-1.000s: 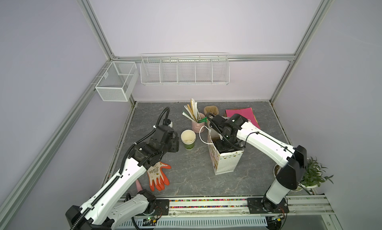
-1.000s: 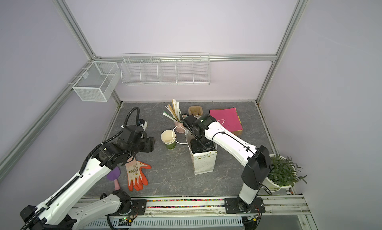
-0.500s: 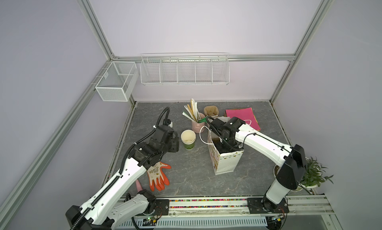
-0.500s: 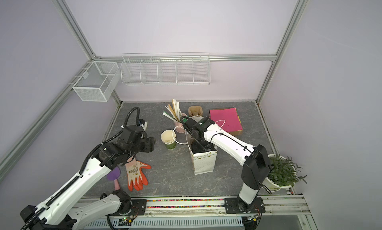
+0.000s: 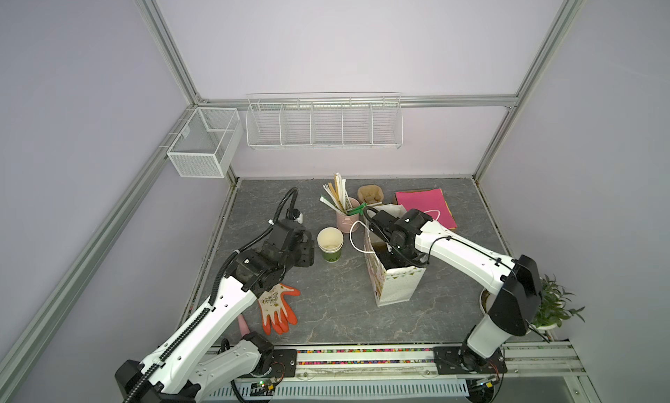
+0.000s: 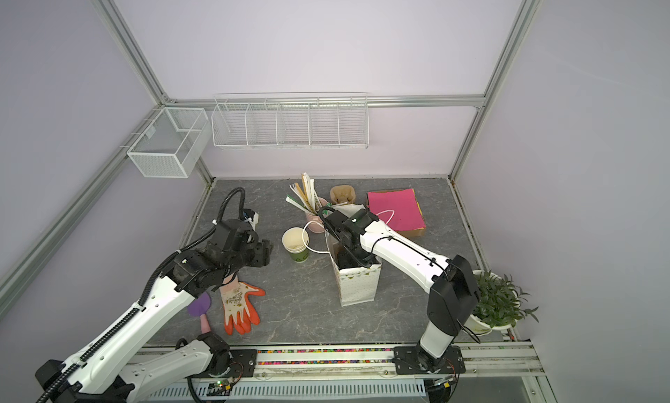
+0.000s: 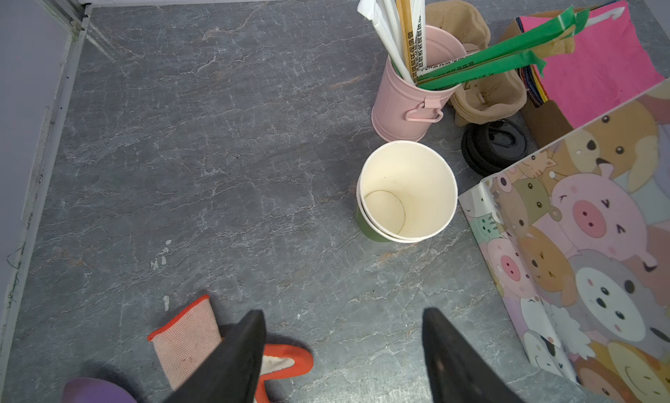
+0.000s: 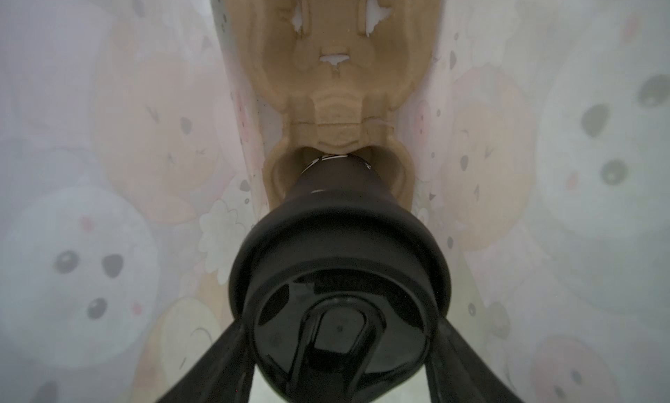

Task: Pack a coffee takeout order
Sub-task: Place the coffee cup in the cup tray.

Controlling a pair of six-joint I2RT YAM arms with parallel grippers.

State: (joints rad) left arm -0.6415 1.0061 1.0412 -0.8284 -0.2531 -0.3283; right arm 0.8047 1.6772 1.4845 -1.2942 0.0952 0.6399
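Right tool (image 8: pixel 339 323) pinches black cup (image 8: pixel 340 198), its base in carrier (image 8: pixel 337 75) pocket, inside bag (image 8: pixel 108 147).

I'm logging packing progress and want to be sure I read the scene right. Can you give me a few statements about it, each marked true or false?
1. The right hand is down inside the gift bag. True.
2. The left hand grips the green paper cup. False: it is open and empty, and the cup stands apart from it.
3. A pulp carrier lies at the bag's bottom. True.
4. The pink bucket lies tipped over. False: it stands upright with sticks in it.
5. The right hand's fingers clamp a black-lidded cup. True.
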